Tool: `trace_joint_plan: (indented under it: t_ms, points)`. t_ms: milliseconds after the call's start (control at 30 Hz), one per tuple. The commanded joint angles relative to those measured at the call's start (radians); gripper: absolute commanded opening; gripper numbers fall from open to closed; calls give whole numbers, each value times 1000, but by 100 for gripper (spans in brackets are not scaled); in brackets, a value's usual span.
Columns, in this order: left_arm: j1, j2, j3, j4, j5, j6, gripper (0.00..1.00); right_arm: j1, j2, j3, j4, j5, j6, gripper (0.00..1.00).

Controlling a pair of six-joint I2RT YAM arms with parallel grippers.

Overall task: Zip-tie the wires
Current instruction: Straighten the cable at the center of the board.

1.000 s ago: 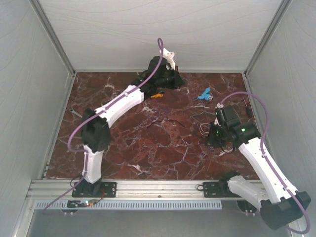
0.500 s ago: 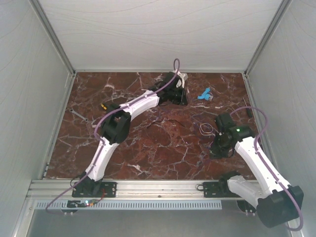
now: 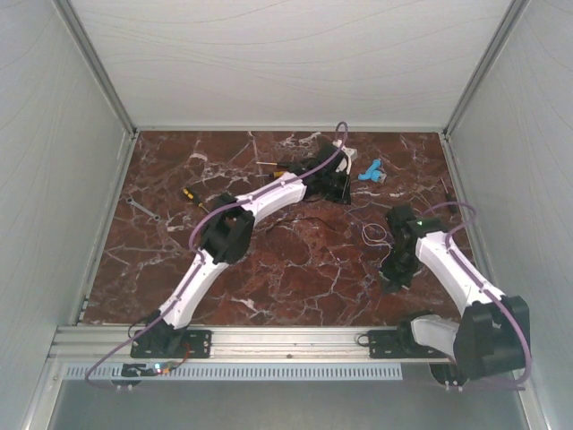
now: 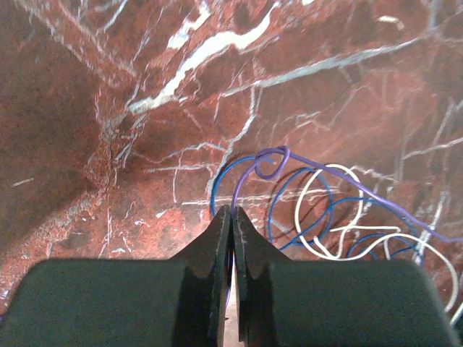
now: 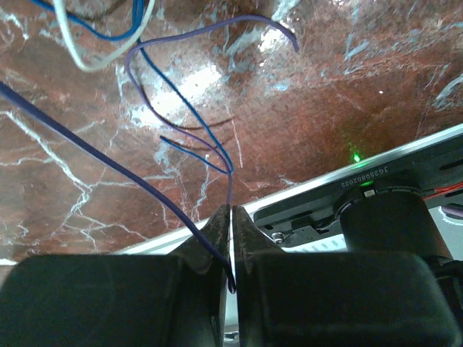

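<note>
The wires (image 3: 372, 233) are thin blue, purple and white strands lying in loose loops on the red marble right of centre. In the left wrist view my left gripper (image 4: 231, 211) is shut on a purple strand that rises from its tips to a small knot (image 4: 271, 163). Blue and white loops lie just right of the knot. Seen from above, the left gripper (image 3: 341, 190) is behind the bundle and the right gripper (image 3: 392, 272) is in front of it. My right gripper (image 5: 231, 210) is shut on a purple strand, and a dark blue wire (image 5: 102, 156) also runs into its jaws.
A small blue object (image 3: 372, 172) lies at the back right. An orange-handled screwdriver (image 3: 190, 195) and a metal wrench (image 3: 143, 210) lie at the left, and a dark tool (image 3: 445, 193) lies by the right wall. An aluminium rail (image 3: 269, 340) borders the front.
My left arm has swung right from the back middle and come down behind the wires. My right arm has drawn back toward the front rail, pulling strands with it.
</note>
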Motion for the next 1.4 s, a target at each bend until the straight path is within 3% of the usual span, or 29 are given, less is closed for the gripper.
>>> trace_joint_plan:
  t_ms: [0,267,333,400,433,567,633,833,1033,1367]
  points:
    - [-13,41,52,-43,-67,22,0,-39,56,5,43,6,9,3]
    - [-37,51,62,-117,-225,62,0,-92,154,-22,105,-91,-28,14]
    - [-40,60,74,-139,-236,72,1,-102,167,-38,124,-123,-34,27]
    - [-44,67,83,-154,-239,81,2,-107,177,-52,138,-145,-39,29]
    - [-46,69,83,-156,-237,84,3,-106,182,-52,139,-142,-39,34]
    - [-54,68,87,-180,-268,88,12,-113,174,-51,131,-126,-40,69]
    - [-54,64,85,-192,-283,85,18,-114,159,-47,127,-119,-38,77]
    - [-55,38,90,-202,-309,86,42,-114,123,-21,96,-85,-32,84]
    - [-59,3,90,-200,-298,90,54,-114,61,20,66,-57,-37,97]
    - [-61,-123,80,-172,-274,101,82,-114,-76,111,73,-32,-141,98]
